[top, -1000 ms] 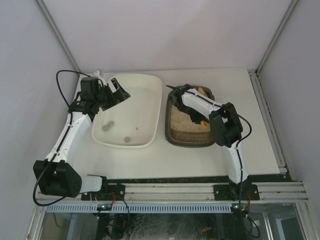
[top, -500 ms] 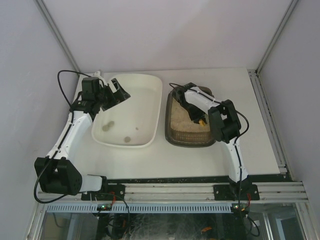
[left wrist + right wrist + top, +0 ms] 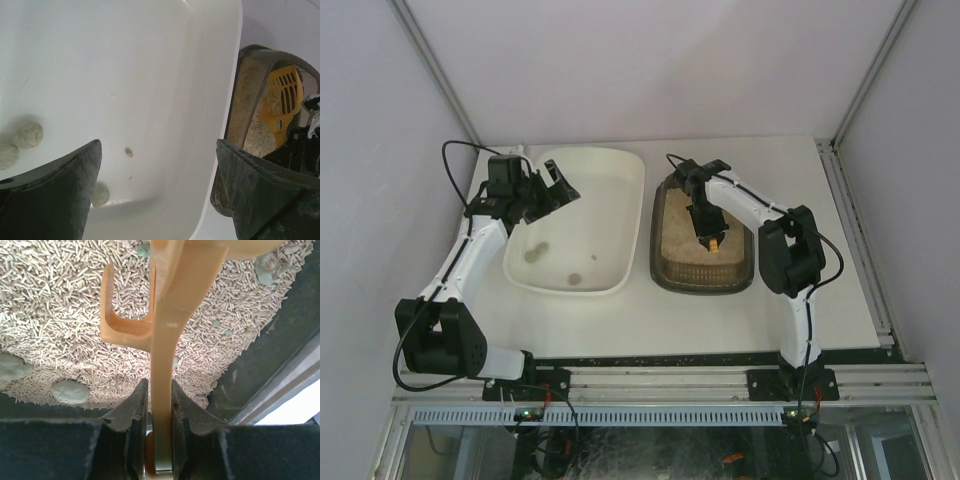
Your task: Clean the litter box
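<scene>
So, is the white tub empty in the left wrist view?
No, the white tub has at least three pale grey-green clumps lying on its floor.

A large plain white plastic tub (image 3: 608,222) sits on the white surface (image 3: 700,322), holding a few pale grey-green rounded lumps (image 3: 534,255).

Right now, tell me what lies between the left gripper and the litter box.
The top view shows the floor and right wall of the white tub between the left gripper and the litter box.
</scene>
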